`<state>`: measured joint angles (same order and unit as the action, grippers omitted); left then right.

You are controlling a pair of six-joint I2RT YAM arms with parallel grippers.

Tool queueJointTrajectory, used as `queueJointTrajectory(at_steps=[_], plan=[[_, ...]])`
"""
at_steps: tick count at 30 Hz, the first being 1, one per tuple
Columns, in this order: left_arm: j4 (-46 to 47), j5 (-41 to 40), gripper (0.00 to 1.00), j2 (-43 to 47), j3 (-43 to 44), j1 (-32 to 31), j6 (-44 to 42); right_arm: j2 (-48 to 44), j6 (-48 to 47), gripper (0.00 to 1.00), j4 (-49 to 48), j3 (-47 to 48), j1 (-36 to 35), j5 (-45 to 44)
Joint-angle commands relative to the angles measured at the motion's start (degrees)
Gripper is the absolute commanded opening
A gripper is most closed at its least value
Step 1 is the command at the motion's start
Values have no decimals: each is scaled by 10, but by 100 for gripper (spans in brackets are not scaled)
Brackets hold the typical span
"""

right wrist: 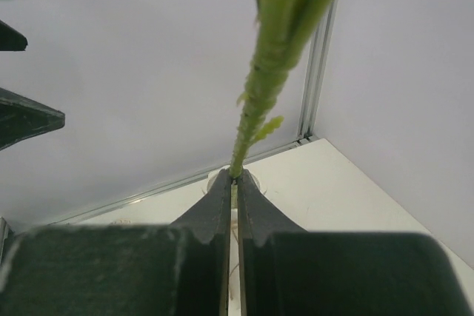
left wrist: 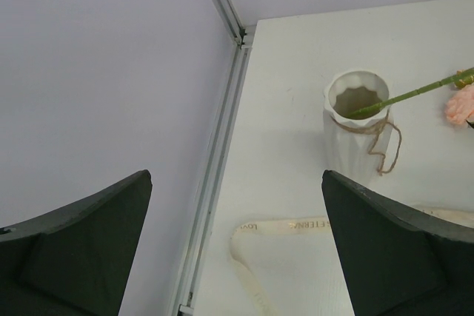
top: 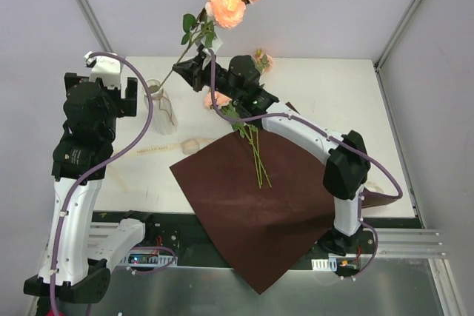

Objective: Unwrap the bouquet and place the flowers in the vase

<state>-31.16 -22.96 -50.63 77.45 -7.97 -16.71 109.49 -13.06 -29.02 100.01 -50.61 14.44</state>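
The right gripper [right wrist: 235, 183] is clamped shut on the green stem of one flower [top: 224, 5], which slants up and to the right with its peach blooms high above the tabletop [top: 333, 94]; the stem's lower end sits inside the mouth of the vase [left wrist: 348, 146]; the vase stands upright near the far left of the tabletop; the left gripper [left wrist: 235, 175] hangs just left of the vase, jaws spread wide and holding nothing; the other flowers [top: 255, 155] lie on the unfolded dark red paper [top: 252, 216]; a cream ribbon [top: 167, 147] lies loose in front of the vase.
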Motion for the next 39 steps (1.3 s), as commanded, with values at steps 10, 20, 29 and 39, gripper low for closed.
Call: queueJointTrajectory(at_steps=[10,20,29,39], plan=[[-19,40,99,4,-11,25,37,155,-43,1,235,349,-14,3],[-29,95,99,-3,-25,48,52,189,-36,1,238,329,-26,24],[-39,150,99,-8,-49,50,69,229,-22,15,260,368,-41,-5],[-50,177,99,-25,-41,56,85,184,-7,52,350,315,-33,-35]])
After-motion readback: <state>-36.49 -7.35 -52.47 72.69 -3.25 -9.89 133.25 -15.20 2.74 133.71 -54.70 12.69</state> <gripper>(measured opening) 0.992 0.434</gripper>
